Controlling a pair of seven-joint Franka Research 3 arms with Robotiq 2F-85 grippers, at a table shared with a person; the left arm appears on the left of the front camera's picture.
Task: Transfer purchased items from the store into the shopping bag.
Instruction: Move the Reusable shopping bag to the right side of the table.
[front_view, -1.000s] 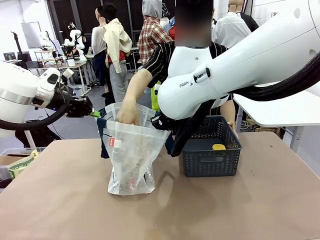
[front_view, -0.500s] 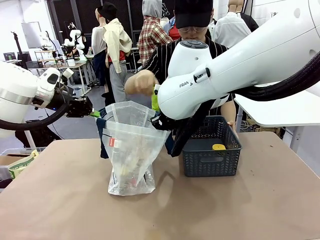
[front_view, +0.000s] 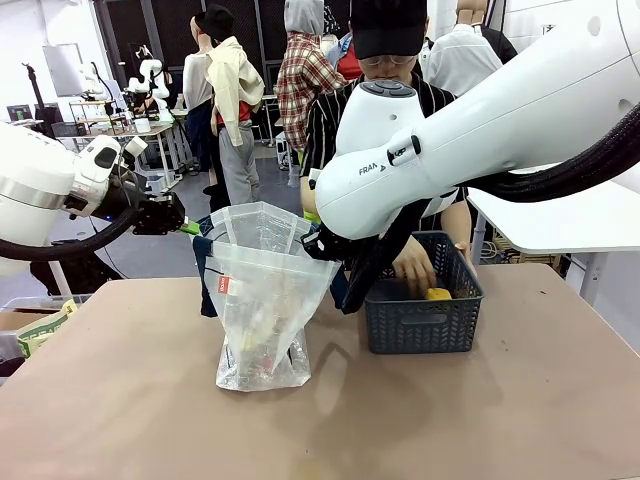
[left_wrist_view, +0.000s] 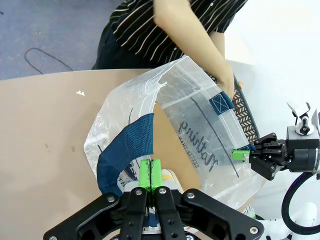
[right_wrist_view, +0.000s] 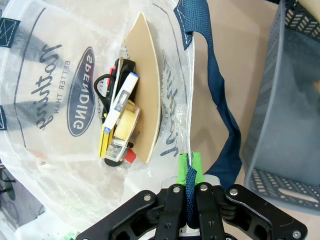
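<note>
The shopping bag (front_view: 265, 300) stands upright on the table (front_view: 480, 420), left of centre, with its mouth held wide open. The right wrist view looks down into it at purchased items (right_wrist_view: 119, 127) lying at the bottom: a yellow pack, a white-and-blue box, black-handled scissors and a tan card.

The left tool (left_wrist_view: 149, 172) is clenched on a navy strap handle (left_wrist_view: 127, 145) at the bag's left side. The right tool (right_wrist_view: 189, 167) is clenched on the other strap handle (right_wrist_view: 220, 125) at the opposite side, so the two tools pull the opening apart.

A second ago the person's hand (front_view: 413, 268) was down inside the bag's mouth, and it then lifted above it. It is now in the dark grey basket (front_view: 420, 325) just right of the bag, with its fingers beside a yellow item (front_view: 437, 294). The bag and both tools have not shifted.

It appears that one item has just been dropped in and the next pickup is starting. At least the yellow item is left to move, so the tools need only keep the bag open.
</note>
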